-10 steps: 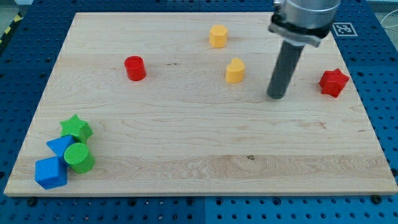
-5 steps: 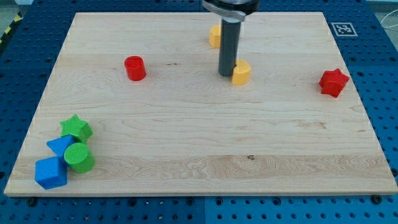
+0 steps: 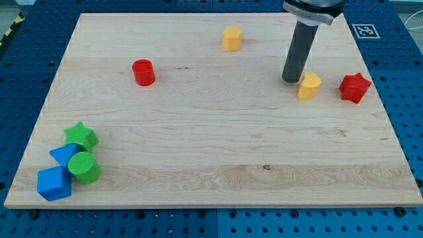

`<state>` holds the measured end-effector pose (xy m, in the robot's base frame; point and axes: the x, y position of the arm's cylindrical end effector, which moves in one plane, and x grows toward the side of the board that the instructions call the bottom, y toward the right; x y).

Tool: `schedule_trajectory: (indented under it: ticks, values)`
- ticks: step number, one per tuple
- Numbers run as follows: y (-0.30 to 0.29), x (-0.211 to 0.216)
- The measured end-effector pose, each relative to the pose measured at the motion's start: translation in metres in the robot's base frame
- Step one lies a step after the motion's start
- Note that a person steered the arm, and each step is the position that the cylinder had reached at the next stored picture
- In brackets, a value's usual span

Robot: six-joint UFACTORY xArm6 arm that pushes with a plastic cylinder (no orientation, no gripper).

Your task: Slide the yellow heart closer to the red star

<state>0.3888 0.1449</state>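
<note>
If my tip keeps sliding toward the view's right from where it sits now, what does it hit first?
Most likely the yellow heart: my tip sits just at its left edge, touching or nearly so. Beyond the heart lies the red star, with a small gap between them. Depth is a bit uncertain from this one view.

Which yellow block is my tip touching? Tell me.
The yellow heart by the red star; my tip touches its left. The yellow block sits apart.

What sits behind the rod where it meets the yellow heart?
Only bare board shows around my tip, at the yellow heart's left edge. The strip directly behind the rod is covered.
</note>
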Motion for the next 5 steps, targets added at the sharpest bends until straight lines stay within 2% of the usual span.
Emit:
schedule_trajectory:
  ticks: [2,5]
  values:
    - [0.028,0.029]
    - [0.039,0.045]
